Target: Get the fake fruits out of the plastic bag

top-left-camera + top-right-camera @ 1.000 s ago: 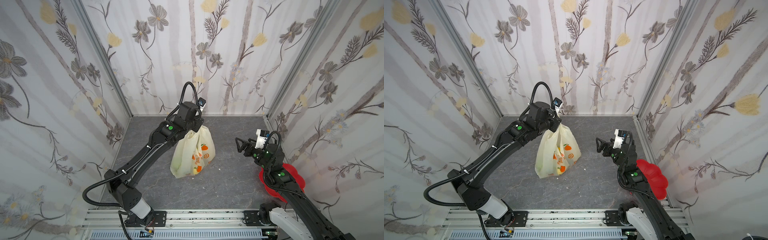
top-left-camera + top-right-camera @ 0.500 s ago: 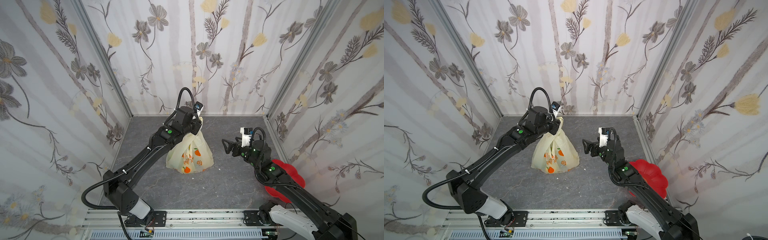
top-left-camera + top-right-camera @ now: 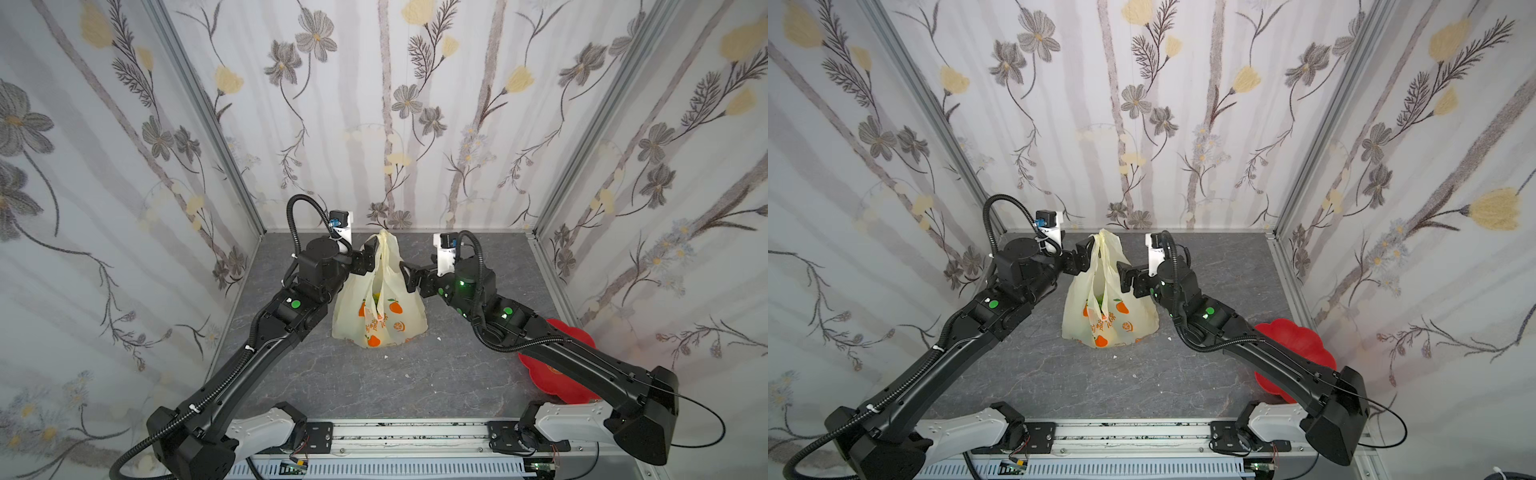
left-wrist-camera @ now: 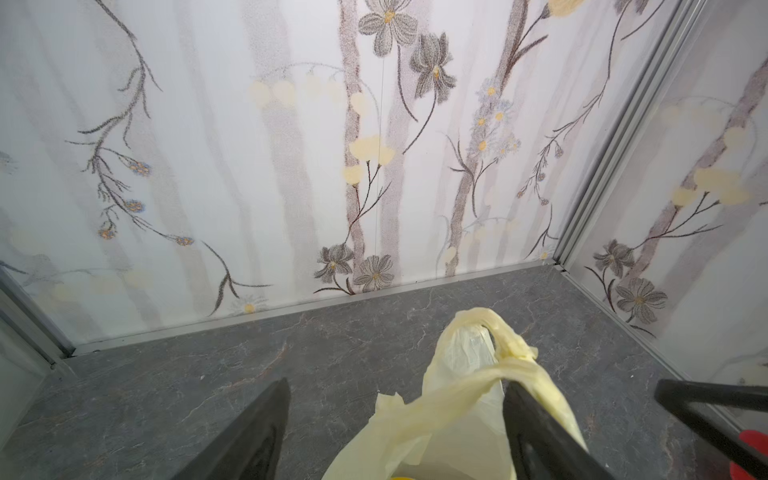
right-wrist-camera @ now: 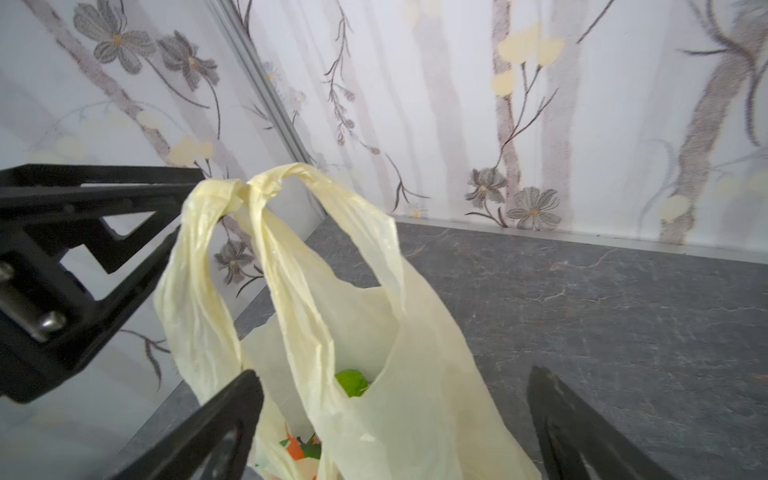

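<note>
Since the earlier frames, the plastic bag (image 3: 395, 309) has been released from the left tool's clench and left standing on the tabletop (image 3: 374, 386). The right tool (image 3: 405, 276) has been brought across from near the red flower-shaped dish (image 3: 555, 380) to the bag's side.

Nearest the robot's base, the dish is kept at the right edge of the tabletop, partly hidden under the right arm (image 3: 582, 361). It is judged to be meant as the place for whatever is taken out.

Farther in, at mid tabletop, the bag is stood on its base and bulged by its load, so that its mouth is kept upward. The fake fruits (image 5: 351, 382) are all inside it. Only a green piece is seen through the mouth in the right wrist view, the rest being veiled by the film.

The right tool is held with its jaws spread wide and nothing gripped. It is aimed at the bag's side, apparently so that a wall or handle can be pinched; whether the film is touched cannot be told.

Just beyond, the two loop handles (image 5: 249, 187) are kept upright because one is draped over a finger (image 4: 540, 432) of the left tool (image 4: 395, 386). That tool's jaws are parted and no longer clenched, so the bag is only hooked, not gripped. Behind everything, the flowered back wall (image 3: 395, 124) is seen.
</note>
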`<control>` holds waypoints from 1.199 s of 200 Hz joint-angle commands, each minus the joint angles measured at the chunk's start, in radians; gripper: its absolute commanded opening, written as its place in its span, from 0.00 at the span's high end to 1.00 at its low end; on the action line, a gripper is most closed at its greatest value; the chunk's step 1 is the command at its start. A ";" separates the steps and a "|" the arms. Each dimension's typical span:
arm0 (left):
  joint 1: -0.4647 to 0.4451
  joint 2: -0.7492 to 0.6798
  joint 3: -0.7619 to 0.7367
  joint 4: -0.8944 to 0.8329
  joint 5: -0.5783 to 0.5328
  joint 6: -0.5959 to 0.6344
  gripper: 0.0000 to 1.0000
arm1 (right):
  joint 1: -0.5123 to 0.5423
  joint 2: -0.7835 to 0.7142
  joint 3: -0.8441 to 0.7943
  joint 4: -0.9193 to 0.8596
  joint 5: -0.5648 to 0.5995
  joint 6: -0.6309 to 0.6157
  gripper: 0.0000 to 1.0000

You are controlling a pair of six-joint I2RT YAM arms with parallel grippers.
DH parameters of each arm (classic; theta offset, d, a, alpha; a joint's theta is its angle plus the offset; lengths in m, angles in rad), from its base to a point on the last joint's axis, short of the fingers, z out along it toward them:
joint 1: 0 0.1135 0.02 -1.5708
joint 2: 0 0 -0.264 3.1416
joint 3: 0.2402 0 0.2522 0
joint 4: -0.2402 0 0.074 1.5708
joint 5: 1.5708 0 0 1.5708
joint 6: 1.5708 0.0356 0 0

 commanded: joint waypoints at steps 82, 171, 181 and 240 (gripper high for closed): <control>0.022 -0.057 -0.058 0.058 -0.047 -0.158 0.17 | 0.073 0.305 0.335 -0.225 0.185 0.007 0.02; 0.025 -0.098 -0.060 0.032 -0.075 -0.263 0.17 | 0.079 0.406 0.438 -0.296 0.317 0.020 0.22; 0.024 -0.095 -0.035 -0.004 -0.077 -0.284 0.17 | 0.079 0.401 0.437 -0.301 0.332 0.026 0.35; -0.055 -0.022 0.172 -0.278 -0.078 -0.336 0.12 | 0.079 0.303 0.310 -0.198 0.294 0.040 0.81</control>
